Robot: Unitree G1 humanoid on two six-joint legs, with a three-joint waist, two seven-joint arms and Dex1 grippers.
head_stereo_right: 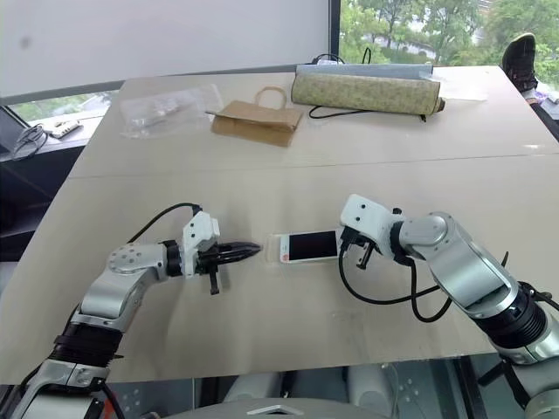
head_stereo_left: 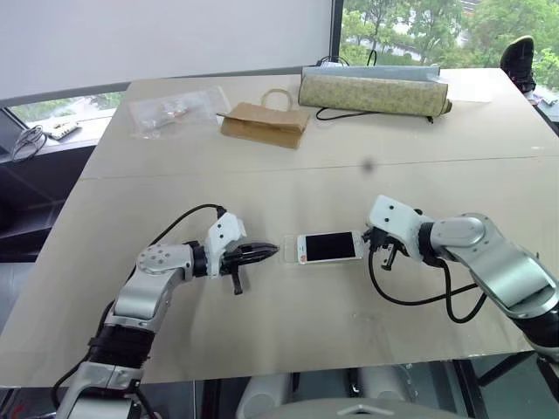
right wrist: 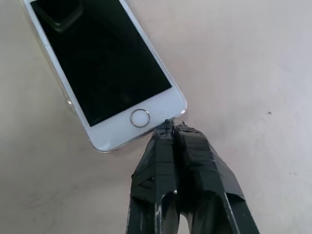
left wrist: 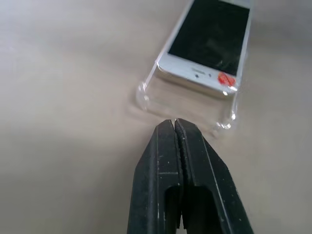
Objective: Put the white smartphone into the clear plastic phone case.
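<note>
The left gripper (head_stereo_left: 269, 251), black fingers pressed together, is just short of the end rim of the thin clear plastic phone case (left wrist: 187, 105). The white smartphone (head_stereo_left: 329, 247) lies partly inside it on the bare beige table (head_stereo_left: 288, 332). The closed right gripper (right wrist: 171, 126) touches its home-button edge.

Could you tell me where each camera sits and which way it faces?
Left and right eye views: on the head, looking down over the table and both arms.
Left wrist view: along the shut left end effector at the clear plastic phone case.
Right wrist view: along the shut right end effector at the white smartphone.
All views share the phone.
</note>
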